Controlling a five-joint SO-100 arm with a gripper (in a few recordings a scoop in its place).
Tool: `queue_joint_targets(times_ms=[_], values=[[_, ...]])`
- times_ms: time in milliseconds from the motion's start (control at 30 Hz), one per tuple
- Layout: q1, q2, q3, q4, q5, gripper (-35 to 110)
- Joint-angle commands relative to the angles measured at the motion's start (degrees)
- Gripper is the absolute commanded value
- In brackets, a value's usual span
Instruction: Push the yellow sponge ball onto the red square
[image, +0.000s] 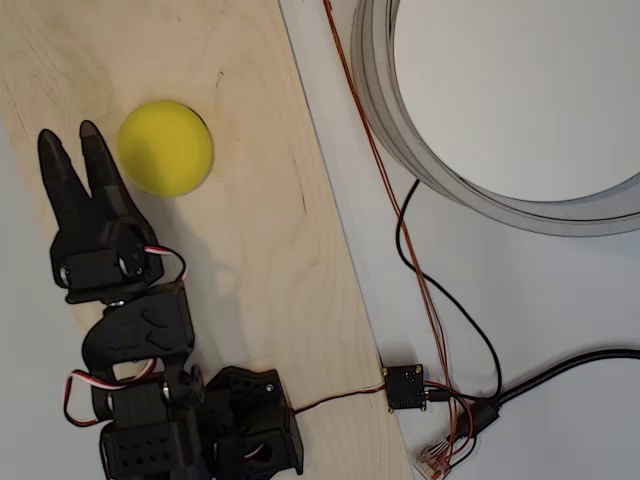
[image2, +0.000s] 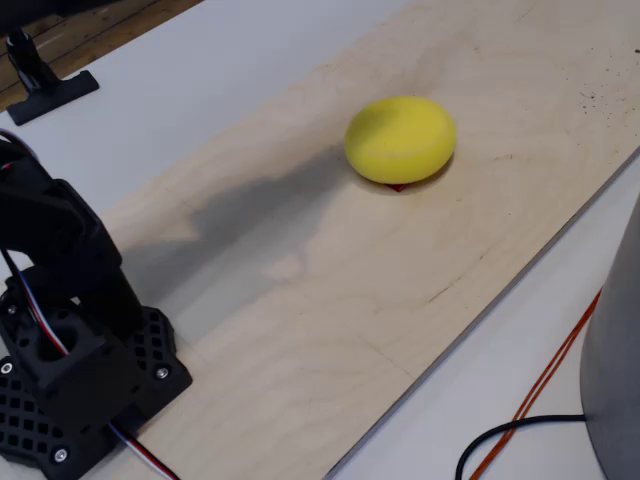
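The end effector (image: 76, 142) shows in the overhead view with its two black fingers spread a little, a narrow gap between the tips, pinching nothing. The ball (image: 165, 146) lies just to the right of the fingertips in that view, close to the nearer finger; they do not touch. In the fixed view the ball (image2: 400, 139) sits on the wooden board (image2: 330, 300), and a thin sliver of the red square (image2: 397, 186) peeks out from under its near edge, so the ball covers nearly all of the square. The arm's black base (image2: 70, 370) stands at the board's lower left corner. To the right of the board, on the white desk (image: 560, 300), run black and orange cables (image: 440, 300) beside a large grey ring (image: 400, 120).
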Motion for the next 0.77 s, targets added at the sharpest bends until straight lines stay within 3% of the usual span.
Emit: queue_joint_targets(times_ms=[0,67,167,733], values=[[-0.09,1.85,-0.09,-1.58,-0.26,35],[0.26,1.93,-0.18,-2.11,1.14,26],[0.88,1.93,-0.53,-3.78,3.78,1],[1.32,1.49,0.53,-3.78,5.89,0]])
